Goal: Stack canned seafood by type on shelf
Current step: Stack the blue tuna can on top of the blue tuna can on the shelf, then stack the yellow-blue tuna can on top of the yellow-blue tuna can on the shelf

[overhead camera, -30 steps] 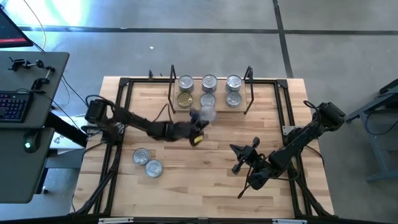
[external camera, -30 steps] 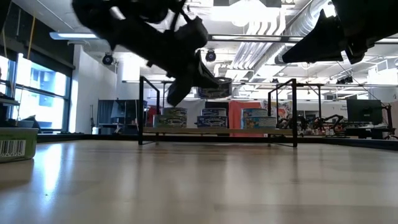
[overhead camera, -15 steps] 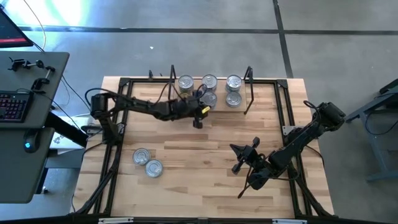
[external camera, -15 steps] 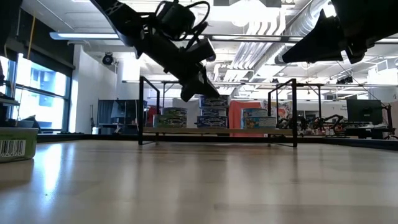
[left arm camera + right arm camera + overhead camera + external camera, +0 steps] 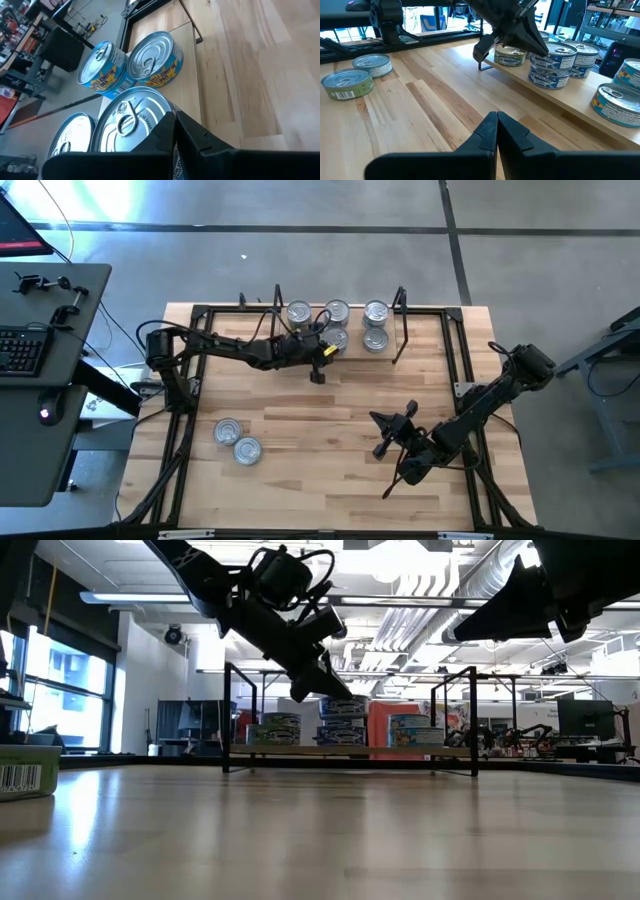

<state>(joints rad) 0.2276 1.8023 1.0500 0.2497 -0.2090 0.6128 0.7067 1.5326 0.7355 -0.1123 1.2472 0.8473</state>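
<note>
On wood table (image 5: pixel 330 480), 2 loose tins (image 5: pixel 237 440), shelf (image 5: pixel 385 356) w/ tins, both arms' jaws closed, left holding a tin by its rim, right empty

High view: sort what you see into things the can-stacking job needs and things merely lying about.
Belongs to the job:
- tins on the shelf
- shelf
- two loose tins on the table
- left gripper, shut, at the shelf
- right gripper, shut, waiting over the table

Just lying about:
- keyboard on the side desk
- clamp beside it
</note>
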